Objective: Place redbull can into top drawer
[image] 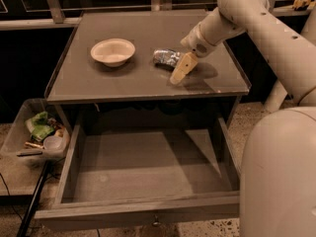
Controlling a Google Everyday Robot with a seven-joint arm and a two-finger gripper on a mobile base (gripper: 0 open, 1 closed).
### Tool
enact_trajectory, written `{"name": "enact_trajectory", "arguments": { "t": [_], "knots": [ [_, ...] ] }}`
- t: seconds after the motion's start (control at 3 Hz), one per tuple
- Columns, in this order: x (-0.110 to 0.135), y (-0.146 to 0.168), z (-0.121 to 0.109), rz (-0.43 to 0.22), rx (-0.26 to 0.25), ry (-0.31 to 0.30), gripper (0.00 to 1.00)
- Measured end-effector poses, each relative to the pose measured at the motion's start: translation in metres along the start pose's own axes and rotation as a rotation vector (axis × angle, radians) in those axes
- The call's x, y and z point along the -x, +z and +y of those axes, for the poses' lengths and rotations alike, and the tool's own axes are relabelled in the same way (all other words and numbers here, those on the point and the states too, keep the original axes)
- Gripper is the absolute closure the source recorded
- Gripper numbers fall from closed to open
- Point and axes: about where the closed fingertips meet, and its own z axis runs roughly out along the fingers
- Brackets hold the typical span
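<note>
The redbull can lies on its side on the cabinet top, right of centre, silver and crinkly. My gripper comes down from the upper right and sits at the can's right end, touching or almost touching it and low over the top. The top drawer stands pulled out wide below the cabinet top, with its knob at the front centre. Nothing shows inside the drawer.
A round cream bowl sits on the cabinet top left of the can. A clear plastic bin of clutter stands on the floor at the left. My arm and base fill the right side. A railing runs behind the cabinet.
</note>
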Motion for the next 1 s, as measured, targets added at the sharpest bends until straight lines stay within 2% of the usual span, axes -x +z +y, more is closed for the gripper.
{"name": "enact_trajectory", "arguments": {
  "t": [0.33,1.0],
  "knots": [
    [0.0000,0.0002,0.0000,0.000,0.000,0.000,0.18],
    [0.0000,0.0002,0.0001,0.000,0.000,0.000,0.64]
  ]
}}
